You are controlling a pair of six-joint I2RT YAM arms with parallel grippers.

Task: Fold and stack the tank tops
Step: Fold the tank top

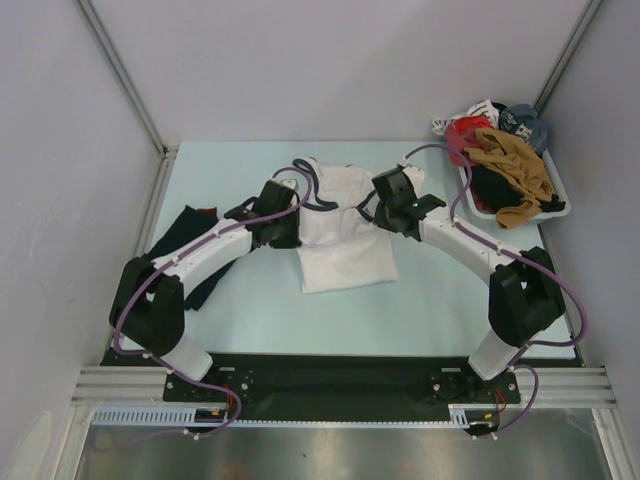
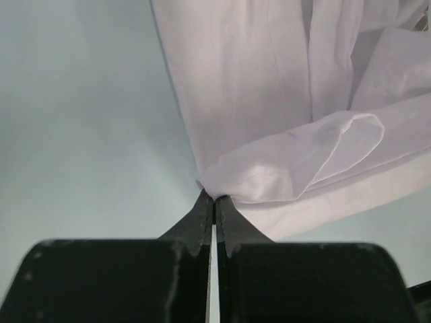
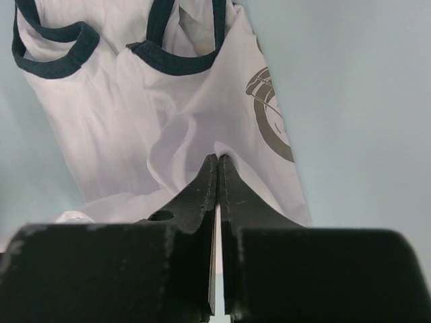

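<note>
Left gripper (image 2: 214, 200) pinched shut on folded edge of white tank top (image 1: 345, 235). Right gripper (image 3: 217, 158) likewise, cloth puckering at tips, straps beyond. Best to move both evenly, fold taut. Navy tank top (image 1: 185, 232) well outward of left fingers.

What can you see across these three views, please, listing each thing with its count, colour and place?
white tank top: one, white with navy trim, table centre
dark tank top: one, navy, table's left side
tray: one, white, far right corner
clothes pile: one heap, red, tan, black, blue, in the tray
table: one, pale blue
left arm, right arm: white and black, reaching from the near edge
left pincer: black, shut on the white tank top's edge
right pincer: black, shut on a fold of it
</note>
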